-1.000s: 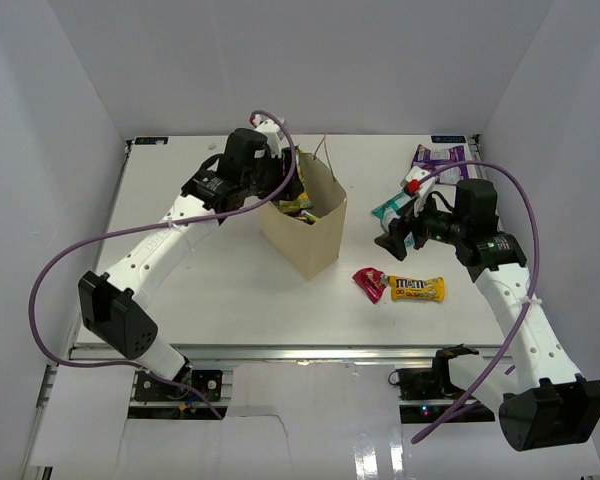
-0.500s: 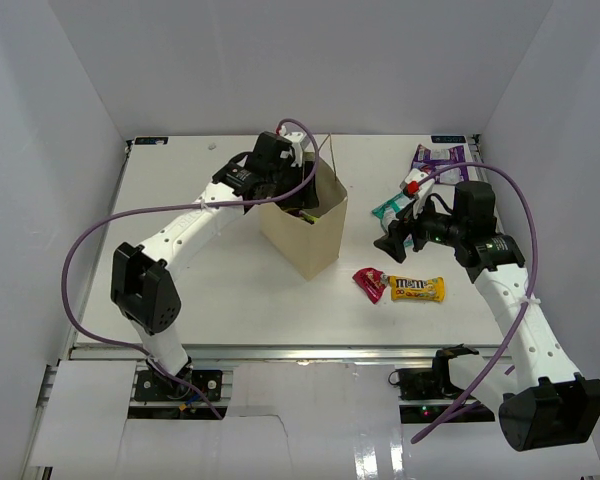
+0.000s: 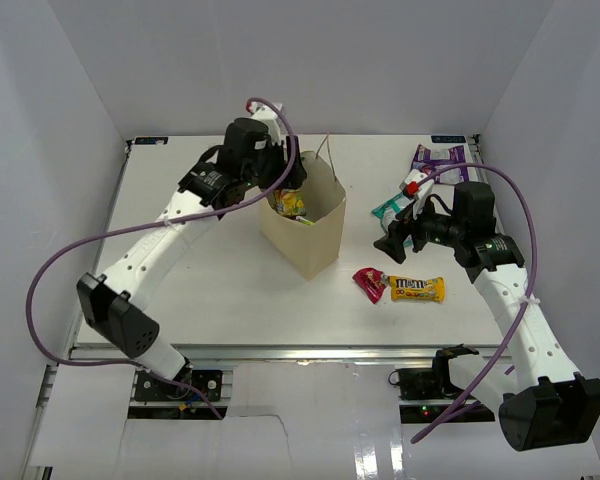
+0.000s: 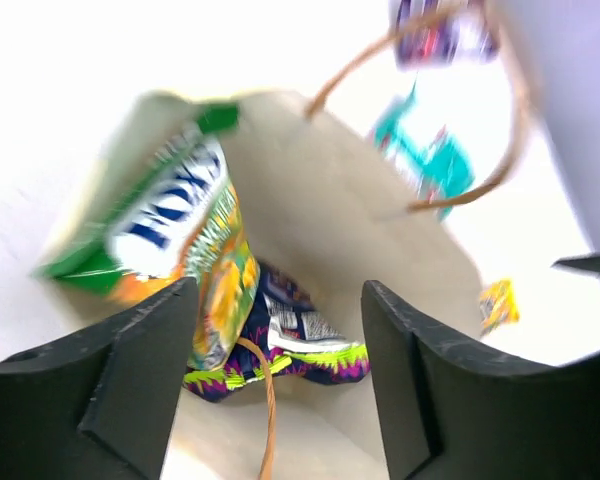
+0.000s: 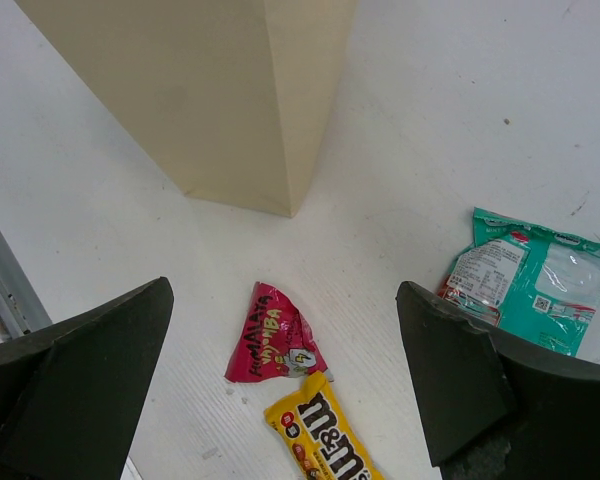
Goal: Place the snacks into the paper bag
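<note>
Black fingers (image 4: 120, 380) of the left gripper (image 4: 280, 290) stood parted with nothing between them, over the mouth of the one paper bag (image 3: 318, 235) at the centre of the top view. Just past them, in the left wrist view, a green-yellow packet (image 4: 175, 230) leaned against the bag's inner wall at the left of the frame. A dark blue packet (image 4: 295, 350) with neon edges lay on the bag's floor, so two snacks were inside. The bag was tan kraft, boxy and upright, its top open, with two thin string handles (image 4: 269, 420).

Right of the bag in the top view, the right gripper (image 3: 393, 243) hung spread wide and empty, well above the table (image 3: 200, 280).

Four packets lay outside the bag:
- a teal packet (image 5: 530, 275) just behind that gripper
- a purple-white packet (image 3: 438, 155) near the table's far right corner
- a red-pink packet (image 5: 273, 340)
- a yellow M&M's packet (image 5: 325, 445) just beside the red-pink one, toward the lower right of the frame

That made six snacks in sight. The bag stood well apart from every table edge. Bare white table ran across the left half of the top view and between the bag and the near edge. White walls (image 3: 300, 60) closed three sides.
</note>
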`<state>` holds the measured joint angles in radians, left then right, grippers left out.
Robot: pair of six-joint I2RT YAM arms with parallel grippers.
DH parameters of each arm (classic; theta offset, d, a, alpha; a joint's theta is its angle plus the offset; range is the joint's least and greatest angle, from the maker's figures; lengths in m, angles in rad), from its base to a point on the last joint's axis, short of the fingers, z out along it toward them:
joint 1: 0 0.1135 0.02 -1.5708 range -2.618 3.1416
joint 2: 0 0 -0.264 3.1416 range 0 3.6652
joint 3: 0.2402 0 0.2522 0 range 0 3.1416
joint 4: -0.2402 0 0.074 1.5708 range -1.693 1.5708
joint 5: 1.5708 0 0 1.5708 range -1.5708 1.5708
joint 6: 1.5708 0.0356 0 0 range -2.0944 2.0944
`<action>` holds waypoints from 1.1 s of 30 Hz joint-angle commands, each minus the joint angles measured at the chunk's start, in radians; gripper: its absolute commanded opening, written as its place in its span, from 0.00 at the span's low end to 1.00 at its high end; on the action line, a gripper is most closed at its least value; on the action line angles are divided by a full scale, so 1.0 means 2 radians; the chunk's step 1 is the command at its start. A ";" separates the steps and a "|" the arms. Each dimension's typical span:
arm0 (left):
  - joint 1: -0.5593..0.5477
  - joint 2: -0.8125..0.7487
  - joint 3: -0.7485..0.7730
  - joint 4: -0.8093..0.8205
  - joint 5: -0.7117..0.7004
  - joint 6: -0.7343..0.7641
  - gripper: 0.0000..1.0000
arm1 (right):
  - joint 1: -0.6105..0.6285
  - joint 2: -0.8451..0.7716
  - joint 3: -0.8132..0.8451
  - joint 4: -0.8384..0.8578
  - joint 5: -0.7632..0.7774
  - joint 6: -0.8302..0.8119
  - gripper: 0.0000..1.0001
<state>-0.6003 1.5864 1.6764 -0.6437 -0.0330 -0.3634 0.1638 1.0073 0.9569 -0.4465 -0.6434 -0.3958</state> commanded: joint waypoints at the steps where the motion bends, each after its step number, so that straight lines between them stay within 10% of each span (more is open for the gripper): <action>1: -0.001 -0.066 0.019 0.026 -0.069 -0.009 0.77 | -0.001 -0.007 0.001 0.012 -0.010 0.005 0.98; 33: -0.002 0.047 0.062 -0.127 -0.115 -0.136 0.79 | -0.001 -0.013 -0.009 0.024 0.004 0.028 0.98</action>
<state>-0.5999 1.6691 1.7561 -0.8177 -0.2249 -0.6098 0.1638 1.0004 0.9504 -0.4393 -0.6312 -0.3477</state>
